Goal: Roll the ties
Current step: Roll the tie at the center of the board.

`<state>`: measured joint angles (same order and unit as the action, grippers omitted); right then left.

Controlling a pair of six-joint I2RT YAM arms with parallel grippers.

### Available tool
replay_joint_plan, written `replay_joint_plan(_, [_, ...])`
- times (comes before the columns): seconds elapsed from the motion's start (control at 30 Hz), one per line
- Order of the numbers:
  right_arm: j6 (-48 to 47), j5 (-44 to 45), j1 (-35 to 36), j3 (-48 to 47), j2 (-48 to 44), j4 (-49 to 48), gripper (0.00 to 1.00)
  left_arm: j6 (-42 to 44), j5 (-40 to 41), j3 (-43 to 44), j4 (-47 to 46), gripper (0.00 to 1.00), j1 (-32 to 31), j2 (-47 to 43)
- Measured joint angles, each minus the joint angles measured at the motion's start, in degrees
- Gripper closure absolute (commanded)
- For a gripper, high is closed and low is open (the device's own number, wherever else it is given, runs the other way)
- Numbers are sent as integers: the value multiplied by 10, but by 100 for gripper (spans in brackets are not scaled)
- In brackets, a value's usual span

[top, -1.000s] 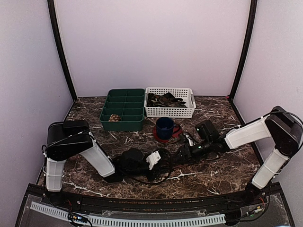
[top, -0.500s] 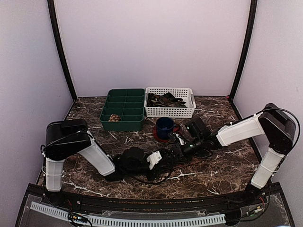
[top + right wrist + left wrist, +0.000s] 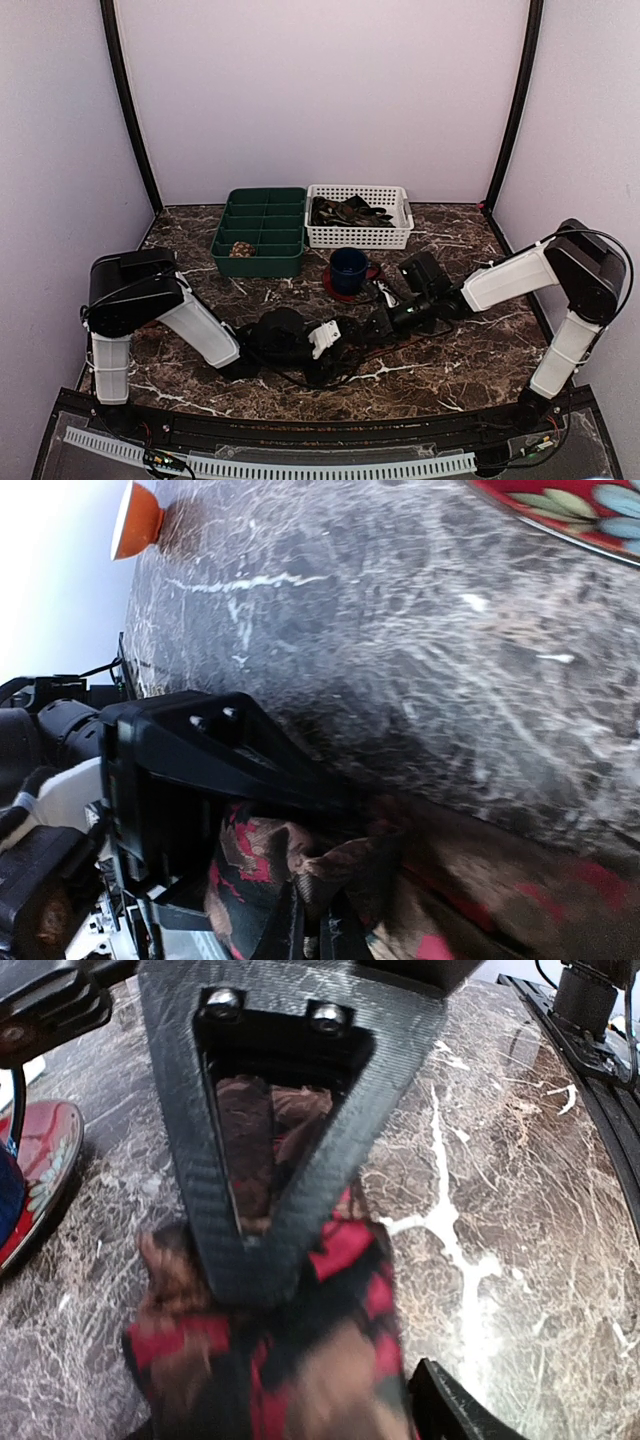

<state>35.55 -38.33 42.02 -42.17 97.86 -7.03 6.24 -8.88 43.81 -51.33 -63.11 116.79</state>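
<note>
The crumpled necktie of red, black and brown patterned fabric (image 3: 310, 1370) is blurred in the left wrist view and cut off by the lower edge. Whether the left gripper (image 3: 345, 1335) pinches it cannot be told. The red floral saucer (image 3: 40, 1160) is cropped at the left edge. From above, the necktie is too small to make out.

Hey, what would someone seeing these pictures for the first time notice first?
The left claw and right claw meet low at the table's front centre, both at a bunched red, black and brown tie. Just behind stands a blue mug on a red saucer, with a green tray and a white basket of dark ties at the back.
</note>
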Motion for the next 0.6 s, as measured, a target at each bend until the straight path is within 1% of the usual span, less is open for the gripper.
replay_joint_plan(0.17, [-7,9,-16,25,-5,-16,100,-5,-1,-2,9,21,0,-11])
replay_joint_plan(0.23, [-13,19,-21,37,-8,-22,100,-8,-1,-5,8,17,0,-13])
replay_joint_plan(0.43, [-27,40,-32,50,-7,-29,100,-36,-3,-22,-19,15,0,-13])
replay_joint_plan(0.6, [-34,49,-34,64,-4,-49,100,-105,-1,-35,-82,14,0,-11])
